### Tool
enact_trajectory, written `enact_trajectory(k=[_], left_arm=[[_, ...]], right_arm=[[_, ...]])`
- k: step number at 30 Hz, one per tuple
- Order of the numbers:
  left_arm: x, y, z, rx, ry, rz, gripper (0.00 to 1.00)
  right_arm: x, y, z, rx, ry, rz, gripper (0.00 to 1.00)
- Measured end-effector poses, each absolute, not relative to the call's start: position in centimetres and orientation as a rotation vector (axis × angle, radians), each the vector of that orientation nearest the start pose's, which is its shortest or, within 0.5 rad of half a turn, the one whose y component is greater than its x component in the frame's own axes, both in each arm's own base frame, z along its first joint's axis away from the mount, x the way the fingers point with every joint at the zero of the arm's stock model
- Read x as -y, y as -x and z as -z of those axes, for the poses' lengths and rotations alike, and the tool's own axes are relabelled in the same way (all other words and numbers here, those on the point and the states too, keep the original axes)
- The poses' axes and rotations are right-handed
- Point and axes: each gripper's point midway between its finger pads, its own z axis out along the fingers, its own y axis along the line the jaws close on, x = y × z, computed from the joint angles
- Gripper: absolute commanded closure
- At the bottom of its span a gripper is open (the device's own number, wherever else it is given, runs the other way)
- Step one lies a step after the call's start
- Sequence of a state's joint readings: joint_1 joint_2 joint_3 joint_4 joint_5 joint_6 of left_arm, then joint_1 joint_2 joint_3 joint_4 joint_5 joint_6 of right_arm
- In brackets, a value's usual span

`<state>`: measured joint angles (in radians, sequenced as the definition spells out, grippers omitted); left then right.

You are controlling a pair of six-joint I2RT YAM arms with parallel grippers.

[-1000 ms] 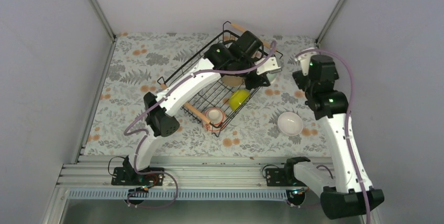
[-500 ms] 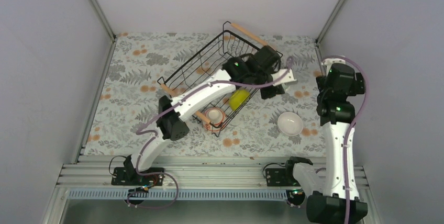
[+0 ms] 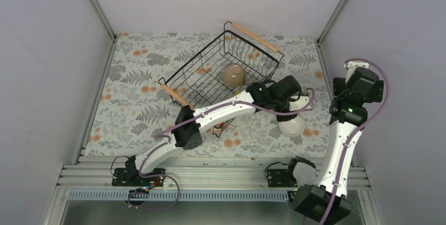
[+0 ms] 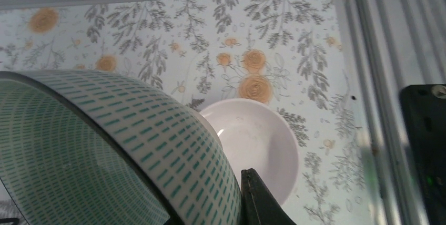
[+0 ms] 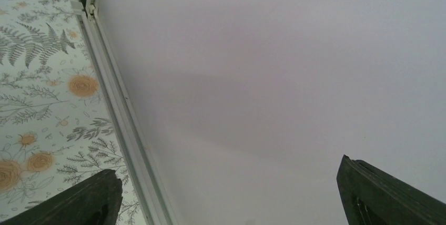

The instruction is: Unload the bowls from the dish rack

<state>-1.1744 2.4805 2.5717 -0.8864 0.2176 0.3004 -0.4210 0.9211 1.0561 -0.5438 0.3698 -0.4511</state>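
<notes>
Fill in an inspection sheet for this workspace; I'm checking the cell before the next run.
Surface: floral-patterned table; no spill seen.
Job's things: dish rack holds a tan bowl, its near corner hidden under the left arm; white bowl sits on the table outside the rack; mint bowl is held over the table near the white bowl.
Clutter: nothing seen.
Hands: left hand shut on the mint bowl's rim; right hand open, empty, facing the wall.
Cables: purple cables run along both arms; no snag seen.
Surroundings: grey walls; metal frame rail at the near edge.
</notes>
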Motion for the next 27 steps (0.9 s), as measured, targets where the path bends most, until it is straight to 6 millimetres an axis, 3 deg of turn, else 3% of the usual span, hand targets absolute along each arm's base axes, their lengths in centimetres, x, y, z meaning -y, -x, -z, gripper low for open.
enact_trajectory(k=[3,8,14,20,27], left_arm=[[60.8,-21.9,-17.9,-1.732,-1.694,0.633,0.98],[61.7,-23.0,-14.9,-1.751,-1.676,0.573,0.98],[62.0,-22.7,-11.2,-1.788,-1.713,0.535,0.98],[62.6,-21.5,-11.2,-1.766,-1.725,0.539,0.98],[63.2,-19.7,-10.9,-1.748,-1.757,0.542,0.98]], right_arm=[[18.5,-25.5,-32.8,-2.044,-0.229,0.894,0.00],[18.5,-25.2,-33.8,-2.011,-0.228,0.865,0.00],[18.5,-25.0,-34.4,-1.996,-0.228,0.850,0.00],[18.2,-25.2,-35.7,-1.968,-0.219,0.836,0.00],[18.0,-25.7,-34.8,-2.000,-0.203,0.796,0.00]])
